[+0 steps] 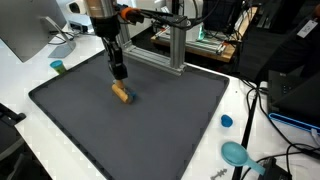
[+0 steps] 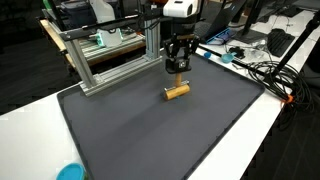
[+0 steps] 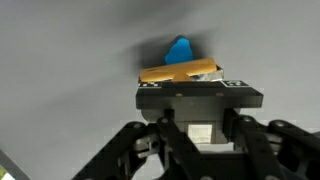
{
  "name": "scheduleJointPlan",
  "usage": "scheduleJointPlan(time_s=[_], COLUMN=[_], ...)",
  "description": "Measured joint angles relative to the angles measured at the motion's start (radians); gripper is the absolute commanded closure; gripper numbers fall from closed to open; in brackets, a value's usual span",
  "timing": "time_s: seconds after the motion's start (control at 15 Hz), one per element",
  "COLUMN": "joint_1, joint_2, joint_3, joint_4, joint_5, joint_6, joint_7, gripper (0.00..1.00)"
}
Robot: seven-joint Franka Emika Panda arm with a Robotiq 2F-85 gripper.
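In the wrist view my black gripper (image 3: pixel 198 90) is cut off by the bottom edge, and its body hides the near side of the short tan wooden cylinder (image 3: pixel 180 71). The small bright blue shape (image 3: pixel 180 48) beyond is blurred and half covered by that wood, so I cannot tell what it is. In an exterior view the round teal plastic object (image 2: pixel 70 172) is cut by the bottom edge.

No text, label or number is legible anywhere.
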Motion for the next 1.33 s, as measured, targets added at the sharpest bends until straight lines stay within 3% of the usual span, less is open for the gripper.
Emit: scheduleJointPlan(time_s=[1.33], joint_1=[-0.028], joint_2=[0.062], joint_3=[-0.001], joint_4=[0.104], joint_5=[0.066], joint_6=[-0.133], joint_7=[-0.008], gripper=[0.78])
